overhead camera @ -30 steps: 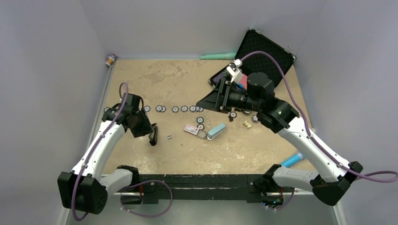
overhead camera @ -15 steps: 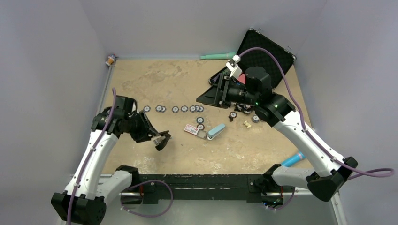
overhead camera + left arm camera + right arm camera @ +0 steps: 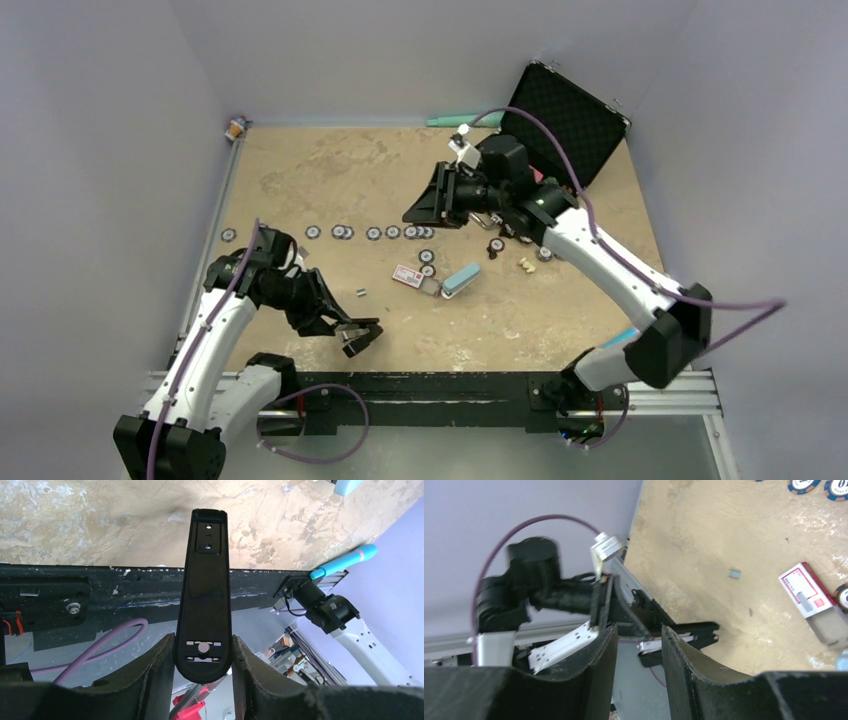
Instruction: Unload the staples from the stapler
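Note:
My left gripper (image 3: 347,333) is shut on the black stapler (image 3: 360,336) and holds it low over the table's front edge. In the left wrist view the stapler's flat base (image 3: 206,590) runs away from my gripper (image 3: 202,667), clamped between both fingers. The staples (image 3: 360,292), a tiny dark-grey strip, lie loose on the table behind the stapler. They also show in the right wrist view (image 3: 735,573). My right gripper (image 3: 415,207) is closing and empty, raised over the middle back of the table. Its view shows the stapler (image 3: 684,632) past its closing gripper (image 3: 639,652).
A row of chips (image 3: 375,232) crosses the middle. A red-and-white card (image 3: 407,275) and a light-blue block (image 3: 460,281) lie right of the staples. An open black case (image 3: 565,115) stands at the back right. A blue marker (image 3: 625,340) lies front right, by the black front rail (image 3: 450,385).
My left arm carried the stapler forward and to the right, to the front edge. My right arm lowered its gripper a little. The staples stayed put.

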Robot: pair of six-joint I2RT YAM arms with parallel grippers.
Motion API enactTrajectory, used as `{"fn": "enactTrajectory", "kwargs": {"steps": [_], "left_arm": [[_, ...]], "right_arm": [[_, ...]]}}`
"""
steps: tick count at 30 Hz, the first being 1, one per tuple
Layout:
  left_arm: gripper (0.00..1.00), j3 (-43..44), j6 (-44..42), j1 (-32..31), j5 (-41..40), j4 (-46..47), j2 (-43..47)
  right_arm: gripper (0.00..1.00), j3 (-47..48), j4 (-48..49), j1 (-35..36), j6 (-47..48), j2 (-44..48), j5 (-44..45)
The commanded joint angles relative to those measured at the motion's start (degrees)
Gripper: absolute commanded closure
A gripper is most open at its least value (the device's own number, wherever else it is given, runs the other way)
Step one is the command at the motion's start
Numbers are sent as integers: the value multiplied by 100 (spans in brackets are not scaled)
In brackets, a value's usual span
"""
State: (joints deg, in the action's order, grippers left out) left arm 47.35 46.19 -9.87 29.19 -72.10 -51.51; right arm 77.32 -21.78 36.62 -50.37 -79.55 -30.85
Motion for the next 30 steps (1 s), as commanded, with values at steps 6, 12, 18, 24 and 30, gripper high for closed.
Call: {"fn": "enactTrajectory", "kwargs": {"steps": [6,12,18,24,30], "left_arm": [[100,9,121,29,710,165,277],[100,42,331,27,635,498,191],[100,7,540,22,779,1055,-165],[100,5,463,29,674,1165,-393],[100,-361,563,107,670,1325,-307]], "right_arm": [[77,596,309,665,559,-2303,-417],[90,637,361,1116,592,-2920,-756],[96,547,196,1286,984,-3146,-938],[98,157,234,1372,1101,-3120,-928],[100,-17,49,1492,1369,-3229,-1028]]}}
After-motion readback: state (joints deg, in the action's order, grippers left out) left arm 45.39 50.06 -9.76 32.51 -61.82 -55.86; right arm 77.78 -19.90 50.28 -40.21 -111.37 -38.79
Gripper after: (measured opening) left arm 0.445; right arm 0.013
